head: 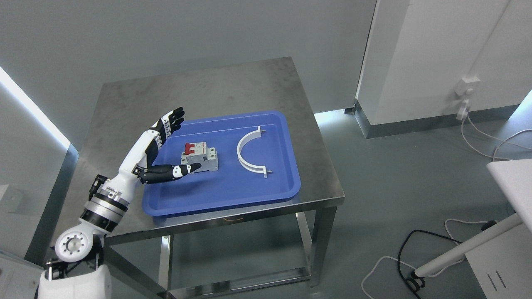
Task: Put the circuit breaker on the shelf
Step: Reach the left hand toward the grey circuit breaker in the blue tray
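Circuit breaker point(200, 156), boxy grey plastic with red switches, on glossy blue tray point(232, 195); left robot hand point(160, 151) spread wide beside it, holding nothing.

Single head view, looking steeply down and forward from above onto a steel table point(216, 89) set at a slight angle, with a blue tray point(232, 195) near centre frame. Far enough back to take in the whole tabletop, its legs, grey floor to the right and wall behind. Left arm entering from lower left.
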Available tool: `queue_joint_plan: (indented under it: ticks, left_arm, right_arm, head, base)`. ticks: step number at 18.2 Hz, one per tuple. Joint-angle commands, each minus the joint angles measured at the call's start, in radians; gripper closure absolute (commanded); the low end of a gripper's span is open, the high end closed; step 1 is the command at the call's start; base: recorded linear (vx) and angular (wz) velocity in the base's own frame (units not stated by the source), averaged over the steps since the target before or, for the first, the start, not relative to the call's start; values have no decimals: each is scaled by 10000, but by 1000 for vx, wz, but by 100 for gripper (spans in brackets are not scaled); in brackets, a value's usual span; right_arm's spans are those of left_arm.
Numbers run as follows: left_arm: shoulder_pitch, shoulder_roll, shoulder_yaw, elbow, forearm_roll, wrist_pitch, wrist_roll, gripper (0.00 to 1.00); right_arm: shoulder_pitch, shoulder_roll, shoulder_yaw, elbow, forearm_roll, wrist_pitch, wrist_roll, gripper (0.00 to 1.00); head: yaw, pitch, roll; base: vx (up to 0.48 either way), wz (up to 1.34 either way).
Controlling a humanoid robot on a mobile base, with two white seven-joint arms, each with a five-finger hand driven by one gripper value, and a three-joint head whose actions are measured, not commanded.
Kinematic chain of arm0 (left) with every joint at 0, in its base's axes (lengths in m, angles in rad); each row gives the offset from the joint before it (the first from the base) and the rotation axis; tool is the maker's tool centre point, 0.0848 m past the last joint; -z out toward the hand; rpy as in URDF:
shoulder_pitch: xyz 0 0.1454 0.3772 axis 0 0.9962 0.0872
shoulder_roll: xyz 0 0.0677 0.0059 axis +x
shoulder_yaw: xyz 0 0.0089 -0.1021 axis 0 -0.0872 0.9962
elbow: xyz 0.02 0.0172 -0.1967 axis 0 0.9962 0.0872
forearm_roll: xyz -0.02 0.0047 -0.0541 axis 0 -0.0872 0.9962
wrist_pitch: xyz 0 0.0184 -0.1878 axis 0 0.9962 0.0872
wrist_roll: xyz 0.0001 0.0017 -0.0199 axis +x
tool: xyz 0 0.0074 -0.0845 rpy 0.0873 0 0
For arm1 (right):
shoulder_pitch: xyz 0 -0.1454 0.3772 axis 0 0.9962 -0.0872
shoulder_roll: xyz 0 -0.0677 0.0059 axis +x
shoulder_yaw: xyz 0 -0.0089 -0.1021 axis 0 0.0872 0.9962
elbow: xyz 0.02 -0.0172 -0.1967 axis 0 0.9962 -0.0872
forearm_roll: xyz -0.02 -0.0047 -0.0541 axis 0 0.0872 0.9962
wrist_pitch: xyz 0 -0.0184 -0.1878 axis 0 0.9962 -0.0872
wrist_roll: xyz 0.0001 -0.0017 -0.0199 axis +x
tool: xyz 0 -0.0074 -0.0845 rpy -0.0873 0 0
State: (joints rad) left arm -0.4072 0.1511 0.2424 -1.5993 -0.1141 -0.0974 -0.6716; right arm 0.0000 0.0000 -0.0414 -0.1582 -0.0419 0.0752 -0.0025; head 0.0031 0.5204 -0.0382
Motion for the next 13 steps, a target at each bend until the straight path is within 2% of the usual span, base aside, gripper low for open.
queue_joint_plan:
  ticks: [1, 3, 5, 6, 10, 13]
  left_arm:
    - [-1081, 1342, -1472, 1221, -2184, 389, -186, 5]
    - [-1067, 1403, -1626, 1221, -2966, 528, -521, 9]
    - [-1097, 1418, -1489, 1221, -3323, 529, -1898, 19]
    - [-1158, 1434, -1427, 1221, -3323, 529, -2178, 21]
    - [-1510, 1419, -1350, 1297, -3445, 544, -2258, 30]
    - [-2138, 1403, -1258, 1833, -3966, 529, -2211, 31]
  right_arm:
    - [168, -175, 0, -13, 5, -277, -6, 0]
    - [168, -175, 0, 2, 4, -277, -6, 0]
    - [168, -175, 0, 2, 5, -277, -6, 0]
    - [168, -175, 0, 2, 5, -277, -6, 0]
    - [168, -175, 0, 2, 5, -277, -6, 0]
    - [168, -175, 0, 2, -11, -277, -6, 0]
  head:
    - [0, 0, 0]
    - [0, 0, 0]
    - [0, 0, 0]
    - [0, 0, 0]
    - [0, 0, 0]
    - [0, 0, 0]
  base:
    - [0, 0]
    - [0, 0]
    - [0, 0]
    - [0, 0]
    - [0, 0]
    - [0, 0]
